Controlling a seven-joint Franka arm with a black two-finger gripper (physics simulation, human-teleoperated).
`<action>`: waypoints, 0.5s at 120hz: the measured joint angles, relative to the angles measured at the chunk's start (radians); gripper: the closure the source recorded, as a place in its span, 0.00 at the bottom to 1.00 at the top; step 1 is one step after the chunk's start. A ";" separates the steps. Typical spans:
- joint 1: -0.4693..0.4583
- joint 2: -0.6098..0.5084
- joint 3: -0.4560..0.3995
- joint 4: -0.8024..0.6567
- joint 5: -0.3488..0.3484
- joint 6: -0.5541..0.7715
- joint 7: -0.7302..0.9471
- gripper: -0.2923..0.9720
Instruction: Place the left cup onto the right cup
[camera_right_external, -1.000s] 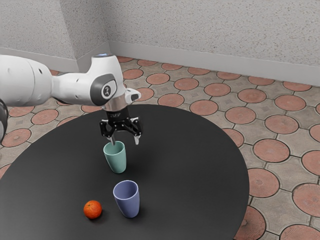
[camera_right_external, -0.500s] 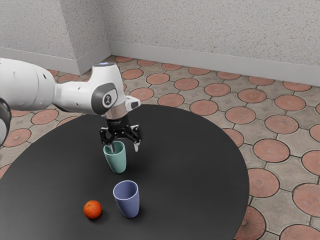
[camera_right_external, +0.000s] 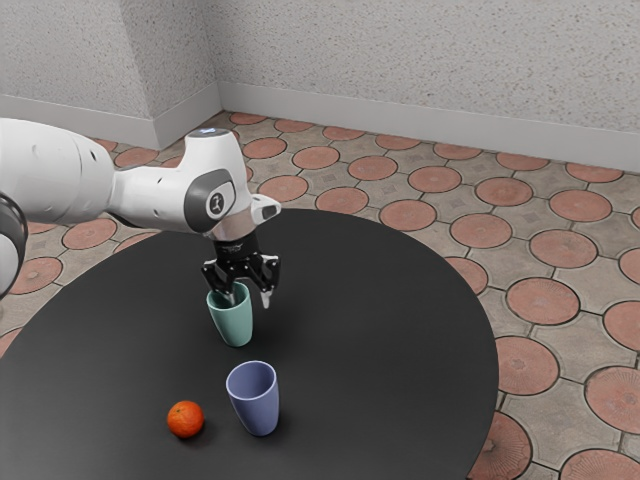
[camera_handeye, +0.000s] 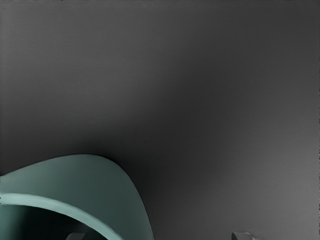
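A green cup (camera_right_external: 232, 320) stands upright on the black round table (camera_right_external: 400, 330). A lavender-blue cup (camera_right_external: 253, 398) stands upright nearer the front edge, apart from it. My gripper (camera_right_external: 250, 296) is open and low over the green cup's far-right rim. One finger reaches inside the cup's mouth, the other hangs outside its wall. In the wrist view the green cup's rim (camera_handeye: 75, 200) curves close under my hand, and a fingertip (camera_handeye: 242, 235) shows beside it over the bare table (camera_handeye: 200, 100).
An orange (camera_right_external: 185, 419) lies on the table just to the exterior view's left of the lavender-blue cup. The table's right half is bare black surface. A tiled floor and grey walls surround the table.
My hand has come down onto the green cup's rim, so one finger now dips into its mouth. The fingers have drawn somewhat closer together. Both cups and the orange stayed put.
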 joint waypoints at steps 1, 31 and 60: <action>0.000 0.000 0.000 0.000 0.000 0.000 0.000 0.52; 0.001 -0.002 0.004 0.004 0.003 0.001 0.001 0.67; 0.000 0.003 0.005 0.003 0.003 0.001 0.001 0.79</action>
